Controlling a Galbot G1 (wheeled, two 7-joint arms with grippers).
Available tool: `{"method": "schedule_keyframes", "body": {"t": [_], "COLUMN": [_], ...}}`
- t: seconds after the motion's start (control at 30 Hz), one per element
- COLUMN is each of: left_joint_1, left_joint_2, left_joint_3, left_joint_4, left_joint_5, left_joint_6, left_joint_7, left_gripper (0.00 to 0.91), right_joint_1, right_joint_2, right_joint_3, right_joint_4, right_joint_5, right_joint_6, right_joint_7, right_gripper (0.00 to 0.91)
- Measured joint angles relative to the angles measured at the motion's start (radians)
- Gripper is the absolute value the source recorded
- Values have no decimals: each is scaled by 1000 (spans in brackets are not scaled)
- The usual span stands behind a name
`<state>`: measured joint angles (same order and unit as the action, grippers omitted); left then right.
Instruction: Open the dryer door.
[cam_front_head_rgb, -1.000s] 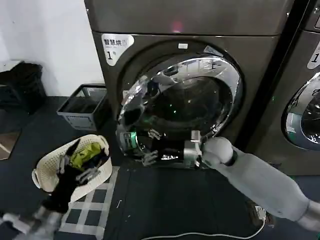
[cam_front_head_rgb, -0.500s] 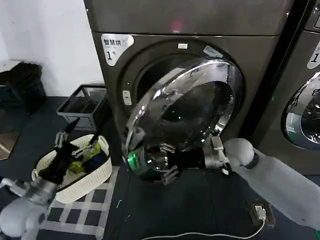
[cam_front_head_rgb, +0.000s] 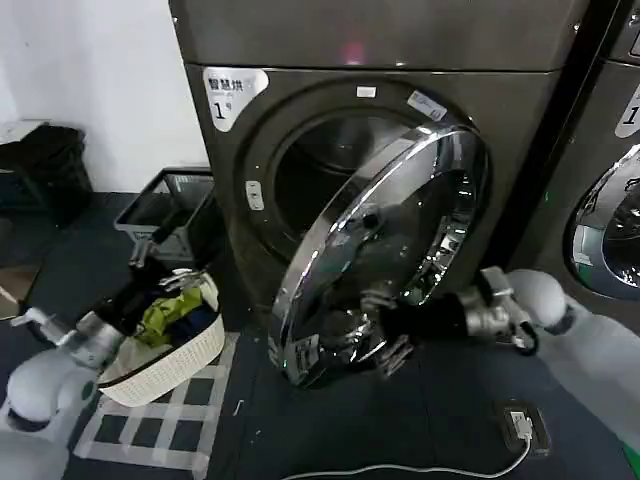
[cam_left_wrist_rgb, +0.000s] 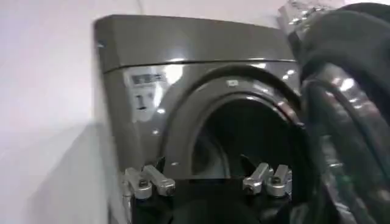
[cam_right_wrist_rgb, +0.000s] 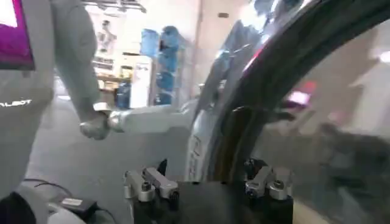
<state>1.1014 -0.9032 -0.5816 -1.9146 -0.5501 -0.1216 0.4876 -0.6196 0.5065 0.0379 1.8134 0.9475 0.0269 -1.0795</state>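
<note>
Right gripper (cam_front_head_rgb: 385, 335) at lower rim of dryer door (cam_front_head_rgb: 380, 255), fingers spread, chrome edge between them, grip not confirmed. Door swung partly out from dryer (cam_front_head_rgb: 380, 60), hinged on right, drum mouth exposed behind. Advise pull along hinge arc, wrist turning with door, edge kept between fingers, no outward yank. Left gripper (cam_front_head_rgb: 150, 265) spread wide, idle above laundry basket (cam_front_head_rgb: 170, 355).

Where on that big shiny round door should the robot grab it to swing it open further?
Best at the free lower-left edge of the dryer door, on its chrome ring, coming from the front. The door hinges on its right, so that edge swings widest. The right end effector is already there, open around the rim.
</note>
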Motion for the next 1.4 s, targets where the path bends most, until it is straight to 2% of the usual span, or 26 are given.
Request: {"method": "schedule_keyframes", "body": {"t": [0.23,0.37,0.47,0.63,0.8,1.0,1.17,1.27,1.4], "left_joint_1": [-98,-153,-194,-247,-284,-323,-353,-368,-388], "left_joint_2": [1,-5,-7,-9,-23,-52,-83,-99,-131], "left_joint_3": [150,226,280,353,416,489,564,606,660], "left_joint_4": [27,43,53,50,39,37,36,38,49], "left_joint_5": [15,14,8,3,24,35,62,78,96], "left_joint_6": [-3,-12,-22,-39,-55,-64,-72,-75,-81], "left_joint_7": [16,23,23,20,15,7,-5,-9,-12], "left_gripper": [907,907,907,907,907,907,907,907,907], "right_joint_1": [-333,-580,-780,-1074,-1288,-1429,-1461,-1460,-1443], "right_joint_2": [-36,-3,52,189,368,579,739,832,939], "right_joint_3": [327,581,780,1099,1346,1518,1587,1622,1676], "right_joint_4": [45,86,119,171,218,247,265,263,254], "right_joint_5": [10,25,19,-7,-24,-71,-148,-246,-354], "right_joint_6": [38,48,76,135,223,343,405,391,320], "right_joint_7": [10,15,15,42,106,217,356,503,734], "right_gripper": [907,907,907,907,907,907,907,907,907]}}
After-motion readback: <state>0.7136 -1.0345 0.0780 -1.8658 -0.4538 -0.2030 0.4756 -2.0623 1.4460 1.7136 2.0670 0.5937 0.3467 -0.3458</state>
